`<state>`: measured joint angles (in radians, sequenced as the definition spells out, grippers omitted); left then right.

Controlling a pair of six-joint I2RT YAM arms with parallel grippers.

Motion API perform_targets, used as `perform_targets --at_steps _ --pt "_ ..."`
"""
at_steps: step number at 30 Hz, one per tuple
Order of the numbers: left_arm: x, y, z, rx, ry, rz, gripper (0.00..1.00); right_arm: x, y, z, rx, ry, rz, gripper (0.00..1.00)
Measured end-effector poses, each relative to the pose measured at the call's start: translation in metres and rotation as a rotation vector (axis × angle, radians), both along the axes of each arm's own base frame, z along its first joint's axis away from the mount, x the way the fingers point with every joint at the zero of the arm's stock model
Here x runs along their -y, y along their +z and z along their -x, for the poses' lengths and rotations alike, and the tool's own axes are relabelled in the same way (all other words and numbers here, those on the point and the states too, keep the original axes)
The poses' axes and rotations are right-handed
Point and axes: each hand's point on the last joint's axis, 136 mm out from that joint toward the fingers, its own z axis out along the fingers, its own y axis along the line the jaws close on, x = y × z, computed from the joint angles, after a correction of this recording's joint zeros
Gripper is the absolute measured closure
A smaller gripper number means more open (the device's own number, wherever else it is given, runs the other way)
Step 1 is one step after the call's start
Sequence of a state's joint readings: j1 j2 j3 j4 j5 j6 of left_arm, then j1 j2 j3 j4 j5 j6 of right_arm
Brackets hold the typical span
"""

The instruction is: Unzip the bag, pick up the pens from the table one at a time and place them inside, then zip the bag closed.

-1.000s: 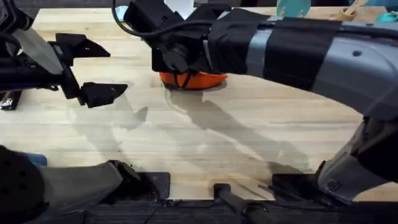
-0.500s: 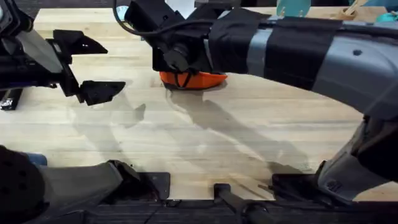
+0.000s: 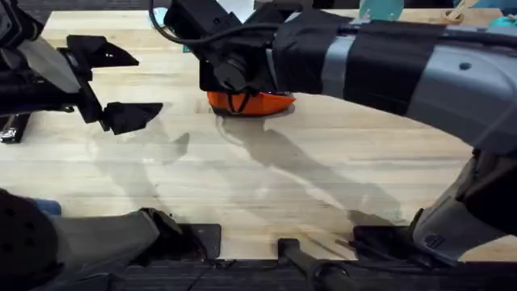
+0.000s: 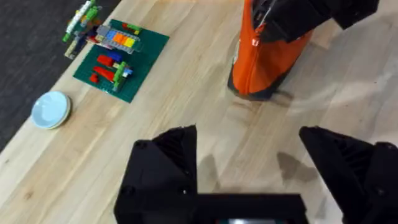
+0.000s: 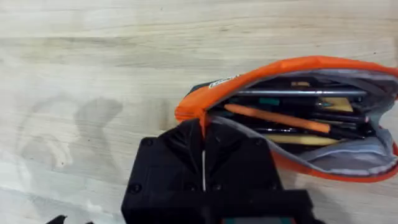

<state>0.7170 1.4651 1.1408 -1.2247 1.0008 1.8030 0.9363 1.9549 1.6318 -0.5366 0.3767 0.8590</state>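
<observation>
I note the right gripper (image 5: 203, 163) clamped on the bag (image 5: 298, 118) at its zipper end; pens (image 5: 280, 118) inside. Left gripper (image 3: 121, 85) spread open, well apart from the bag.

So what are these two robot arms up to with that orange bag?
The right arm reaches across the wooden table and has its gripper shut at one end of the orange pencil pouch, seemingly on the zipper. The pouch is open, and several pens lie inside it, among them an orange pen. The left gripper hangs open above the table off to the side, holding nothing. Zipping the pouch closed looks like what is left.
</observation>
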Motion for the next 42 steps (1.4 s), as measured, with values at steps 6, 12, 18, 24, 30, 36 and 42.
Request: perform_targets --at_steps 6,12,18,24,30,36,42 --pt "0.000 0.001 -0.007 0.037 -0.018 -0.030 0.007 0.000 0.000 0.000 0.000 0.000 0.000 0.971" --pt "0.016 -0.010 -0.016 0.020 -0.088 -0.014 0.008 0.000 0.000 0.000 0.000 0.000 0.001 0.971" --pt "0.031 -0.036 -0.027 -0.036 -0.156 0.029 0.008 0.000 0.000 0.000 -0.001 0.000 0.001 0.971" --pt "0.047 -0.064 -0.040 -0.071 -0.228 0.051 0.007 0.003 -0.002 0.002 -0.010 0.000 0.014 0.971" --pt "0.067 -0.086 -0.056 -0.068 -0.294 0.050 0.007 0.003 -0.003 0.002 -0.012 0.000 0.017 0.971" --pt "0.098 -0.097 -0.078 -0.058 -0.333 0.083 0.007 0.003 -0.003 0.002 -0.012 0.000 0.017 0.971" --pt "0.118 -0.094 -0.088 -0.047 -0.352 0.097 0.010 0.003 -0.003 0.002 -0.012 0.000 0.017 0.971"
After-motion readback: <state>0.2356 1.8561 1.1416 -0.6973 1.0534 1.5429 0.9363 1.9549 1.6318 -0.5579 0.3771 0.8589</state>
